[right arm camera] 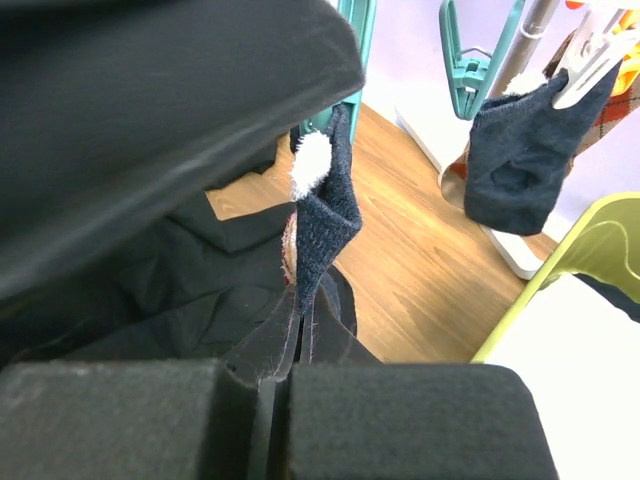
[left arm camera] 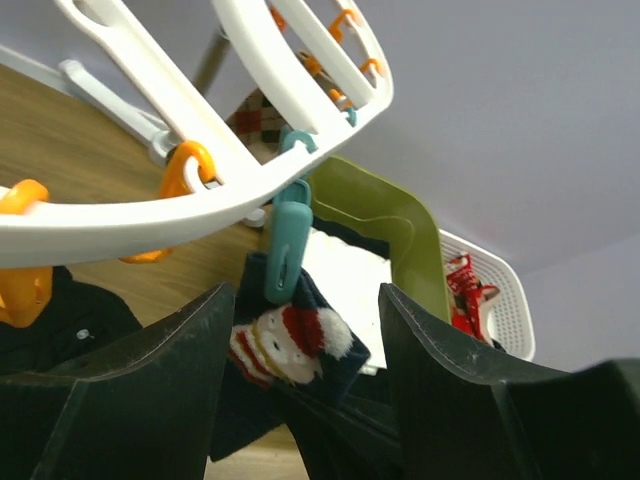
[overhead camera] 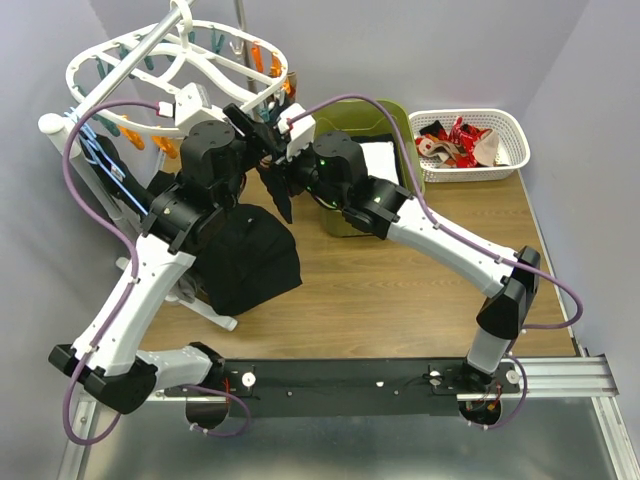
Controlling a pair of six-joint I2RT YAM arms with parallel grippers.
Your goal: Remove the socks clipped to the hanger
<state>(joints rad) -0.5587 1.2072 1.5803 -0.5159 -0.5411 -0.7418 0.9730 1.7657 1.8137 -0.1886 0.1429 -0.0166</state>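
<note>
Though your top view hides the pinch, right gripper (right arm camera: pixel 295 335) clamps navy knitted sock (right arm camera: pixel 328 212), left gripper (left arm camera: pixel 305 300) spread, teal plastic clip (left arm camera: pixel 285 250) above.

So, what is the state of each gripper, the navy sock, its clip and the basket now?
left gripper: open around the navy sock
right gripper: shut on the navy sock
navy sock: hanging, clipped to the hanger
teal clip: closed on the sock
white basket: holds loose socks

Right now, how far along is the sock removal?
Done: several socks lie in the white basket. In hand: right hand shut on a navy sock a teal clip holds to the hanger; left hand open around it. Left: at least another dark sock hangs clipped.
</note>
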